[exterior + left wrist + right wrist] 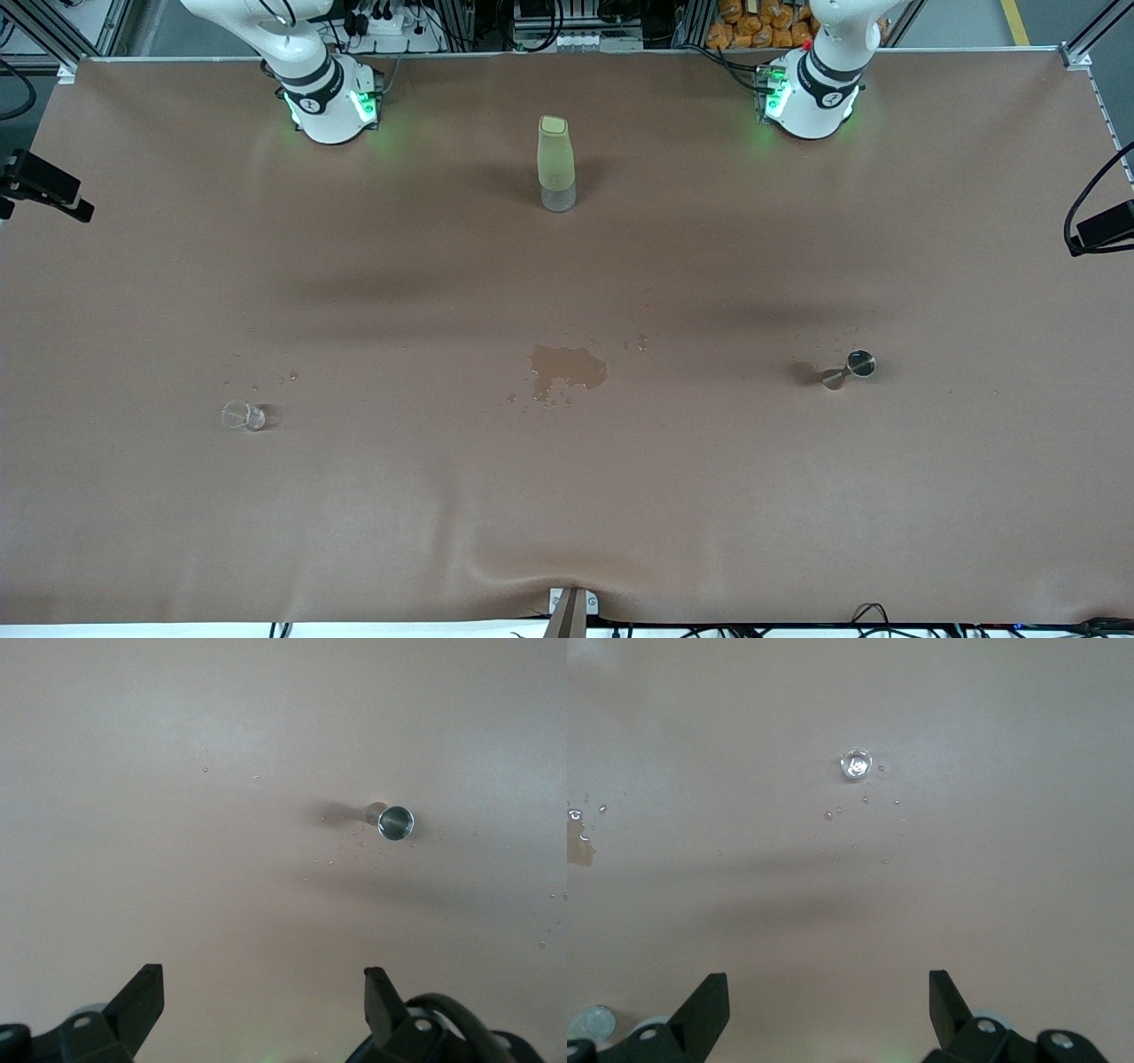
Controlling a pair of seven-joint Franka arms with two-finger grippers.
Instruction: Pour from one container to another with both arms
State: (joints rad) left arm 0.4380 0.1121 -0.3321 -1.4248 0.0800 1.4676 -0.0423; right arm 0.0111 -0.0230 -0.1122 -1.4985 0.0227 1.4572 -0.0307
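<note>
A tiny clear glass cup (pixel 244 415) stands upright on the brown table toward the right arm's end, with droplets around it; it also shows as the cup (pixel 856 763) in the right wrist view. A small steel jigger (pixel 850 368) stands upright toward the left arm's end, its open mouth up, and appears as the jigger (pixel 395 821) in the left wrist view. My left gripper (pixel 261 981) hangs high over bare table, open and empty, well apart from the jigger. My right gripper (pixel 826 983) is likewise open and empty, high above the table and clear of the cup. Both hands show at the edges of the front view.
A tall pale-green bottle (pixel 556 164) with a clear base stands between the two arm bases. A wet spill (pixel 567 368) darkens the table's middle, between cup and jigger, with small droplets around it. My black grippers (pixel 40 184) stick in at both table ends.
</note>
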